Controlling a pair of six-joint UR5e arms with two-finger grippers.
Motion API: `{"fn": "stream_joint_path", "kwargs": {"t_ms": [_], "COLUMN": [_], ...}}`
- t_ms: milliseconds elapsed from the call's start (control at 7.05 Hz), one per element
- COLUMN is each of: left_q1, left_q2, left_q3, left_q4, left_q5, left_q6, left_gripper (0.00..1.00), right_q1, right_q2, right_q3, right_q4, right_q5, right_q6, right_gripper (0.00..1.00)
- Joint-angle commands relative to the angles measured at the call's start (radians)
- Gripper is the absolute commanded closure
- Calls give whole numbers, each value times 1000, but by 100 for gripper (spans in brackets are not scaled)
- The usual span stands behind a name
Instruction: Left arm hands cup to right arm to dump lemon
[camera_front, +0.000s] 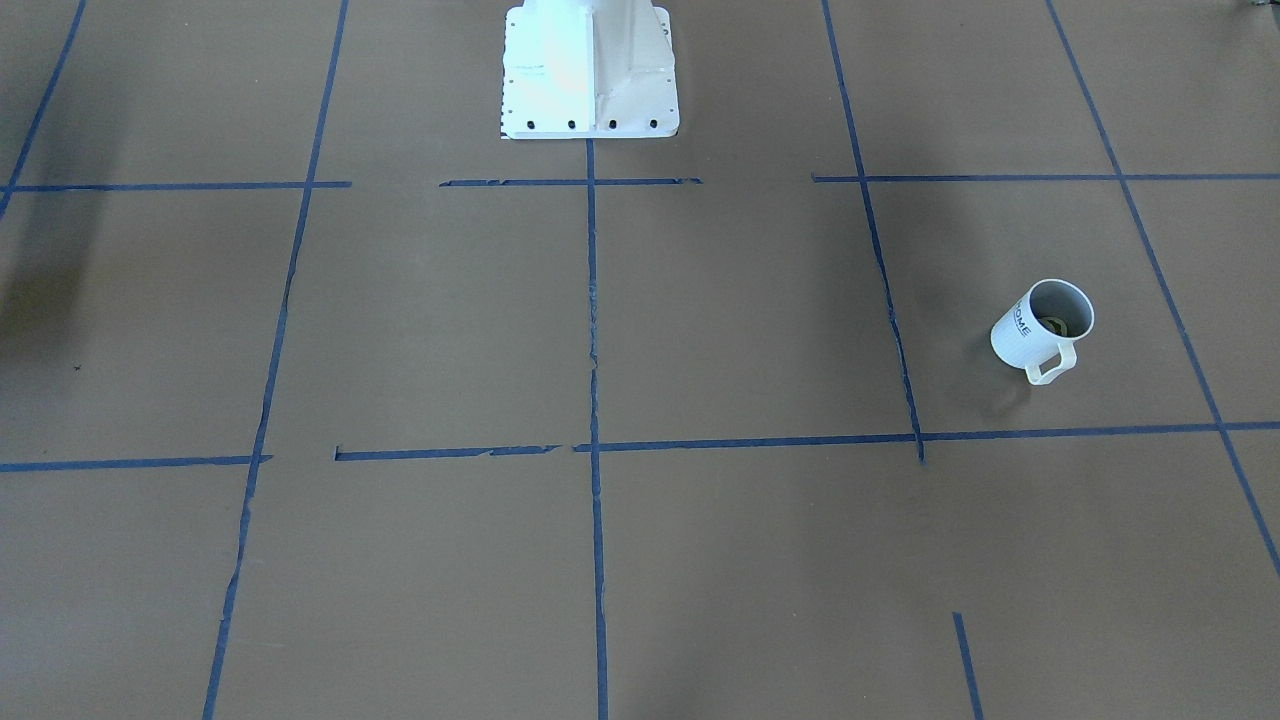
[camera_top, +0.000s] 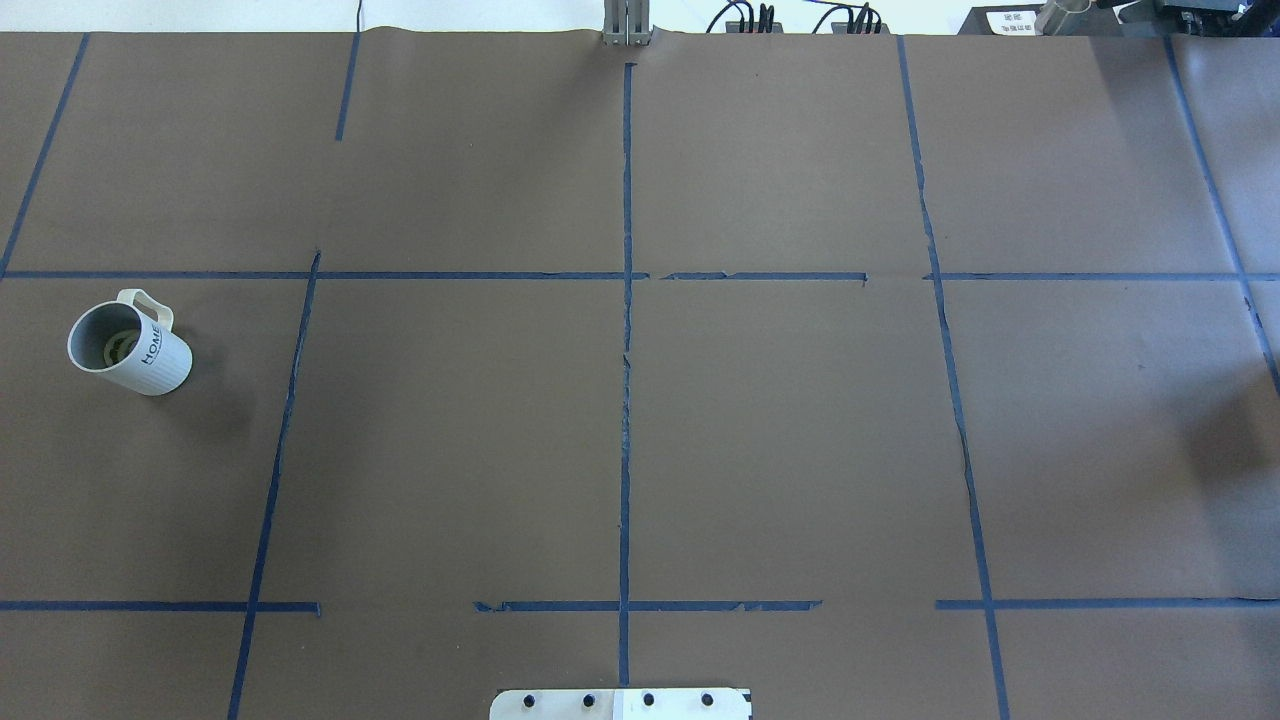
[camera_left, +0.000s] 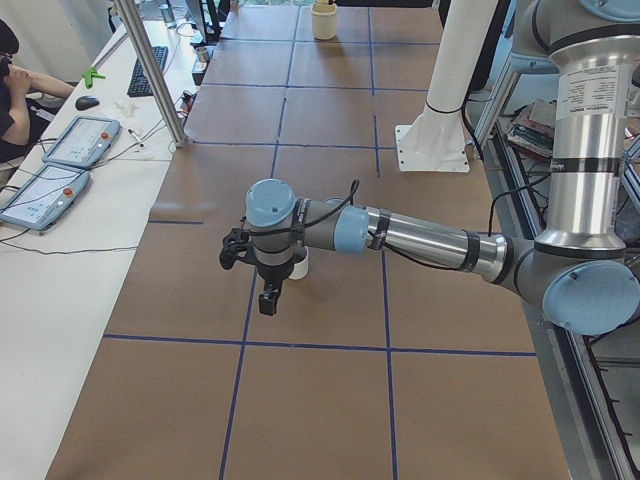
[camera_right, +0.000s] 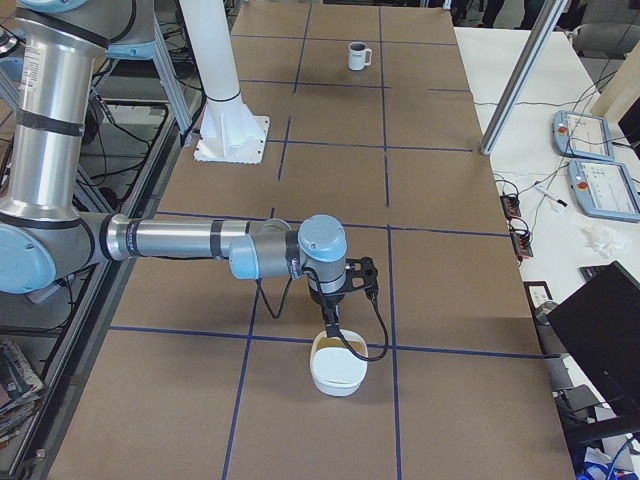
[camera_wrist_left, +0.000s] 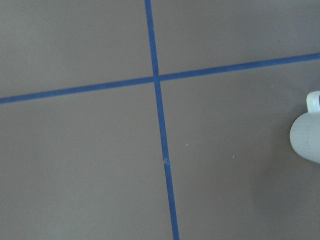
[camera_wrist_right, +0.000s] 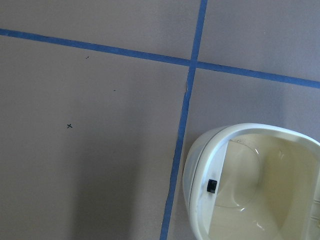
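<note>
Two arms reach out low over the brown-papered table (camera_top: 780, 430), which is marked into squares with blue tape (camera_top: 626, 400). The cup (camera_top: 130, 348) stands upright on the robot's left side, in the middle row of squares, mouth up, handle turned away from the robot base (camera_top: 620, 703), "HOME" showing on its wall. One lemon slice (camera_top: 120, 347) lies in the bottom of it. From the left end of the table, the left arm (camera_left: 420, 240) is stretched nearly level, and the left gripper (camera_left: 268, 298) points down just beside the cup, which shows partly behind the wrist; there is no contact. The left wrist camera catches only the cup's edge at its right border. From the right end, the right arm (camera_right: 180, 240) is likewise stretched level, and the right gripper (camera_right: 331, 325) hangs over a cream bowl (camera_right: 335, 385) that sits well apart from the cup. Finger spread on both grippers cannot be told from these side views. A person (camera_left: 12, 95) sits at the white desk (camera_left: 60, 270) alongside the table.
</note>
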Motion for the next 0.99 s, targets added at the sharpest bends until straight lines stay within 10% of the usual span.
{"fn": "stream_joint_path", "kwargs": {"t_ms": [0,851], "left_q1": [74,380], "left_q2": [-10,14], "left_q3": [-7,75], "left_q4": [-117,-456], "left_q5": [10,88], "left_q6": [-162,-725], "left_gripper": [0,0], "right_q1": [-1,-1], "right_q2": [0,-1], "right_q3": [-2,-2], "right_q4": [0,0], "right_q5": [0,2], "right_q6": [1,1], "right_gripper": [0,0]}}
